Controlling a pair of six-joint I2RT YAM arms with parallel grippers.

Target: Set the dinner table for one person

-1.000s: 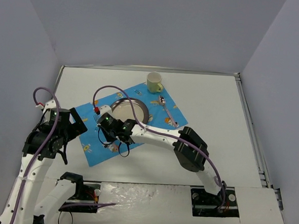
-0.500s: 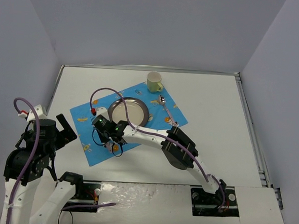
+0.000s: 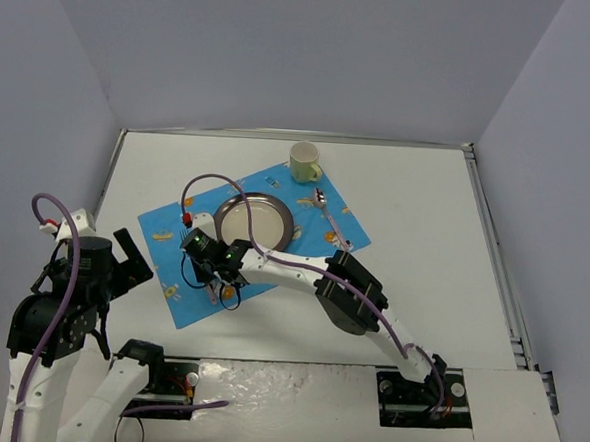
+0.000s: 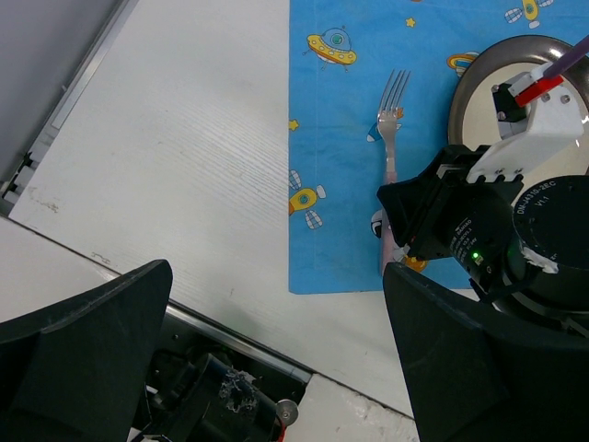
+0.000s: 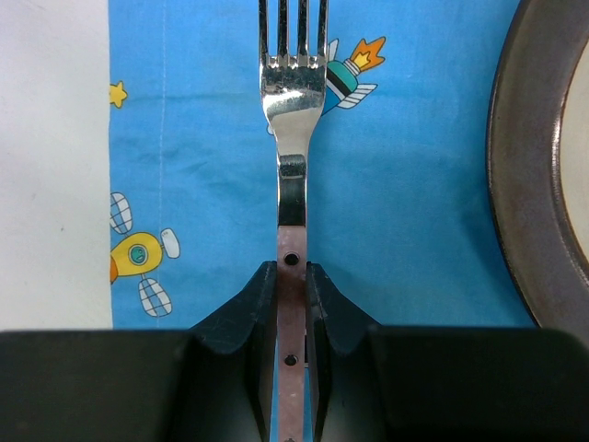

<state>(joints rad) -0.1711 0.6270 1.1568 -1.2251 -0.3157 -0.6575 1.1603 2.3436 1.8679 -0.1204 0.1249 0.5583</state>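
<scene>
My right gripper (image 5: 292, 269) is shut on the pinkish handle of a metal fork (image 5: 293, 83). The fork lies low over the blue cartoon-print placemat (image 3: 282, 182), left of the round dark-rimmed plate (image 3: 254, 222), tines pointing away from the gripper. I cannot tell if it touches the mat. The fork (image 4: 391, 120) and the right gripper (image 4: 433, 221) also show in the left wrist view. My left gripper (image 3: 132, 261) is open and empty above the white dinner table (image 3: 425, 219), left of the placemat. A pale green cup (image 3: 304, 161) stands at the mat's far corner.
A spoon (image 3: 328, 208) lies on the placemat to the right of the plate. The plate's rim (image 5: 543, 166) is close on the right of the fork. The table's metal edge strip (image 4: 230, 336) runs under my left gripper. Grey walls enclose the table.
</scene>
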